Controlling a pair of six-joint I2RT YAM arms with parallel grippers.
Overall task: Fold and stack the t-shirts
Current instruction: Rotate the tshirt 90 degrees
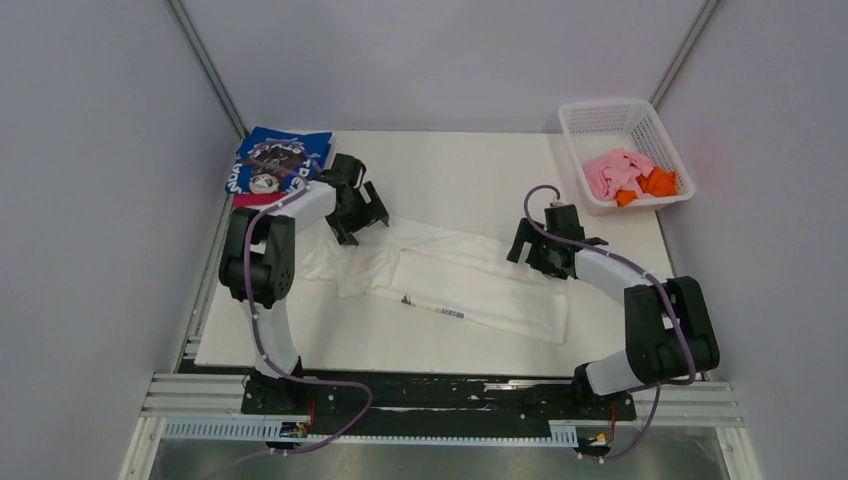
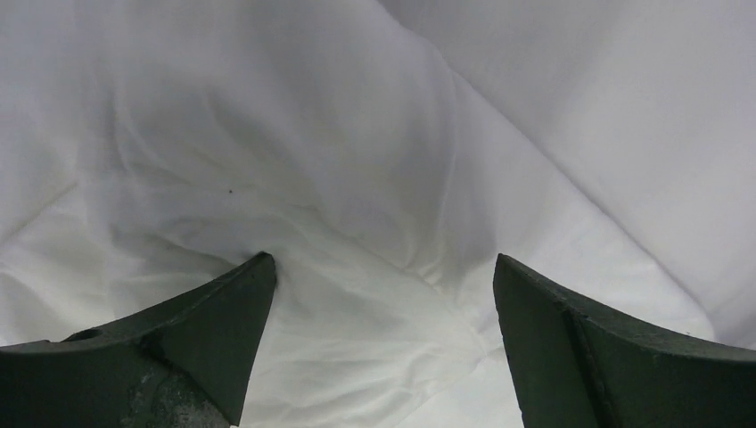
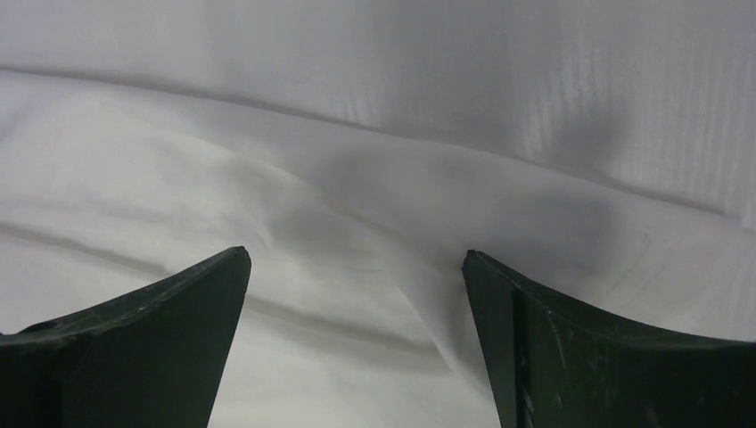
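Note:
The large white t-shirt (image 1: 455, 280) lies partly folded across the middle of the table, with a thin strip of print along its near edge. My left gripper (image 1: 358, 222) is open just above the shirt's left end; its cloth (image 2: 374, 205) fills the left wrist view between the spread fingers (image 2: 223, 330). My right gripper (image 1: 535, 256) is open over the shirt's far right edge, white cloth (image 3: 357, 232) between its fingers (image 3: 535, 339). The blue t-shirt (image 1: 275, 160) with white lettering lies folded at the far left corner. Pink (image 1: 618, 172) and orange (image 1: 655, 183) t-shirts lie in the basket.
The white lattice basket (image 1: 600, 122) stands at the far right corner of the table. The white tabletop (image 1: 470, 170) has grey walls on both sides and behind. The arm bases sit on a black rail (image 1: 440, 398) at the near edge.

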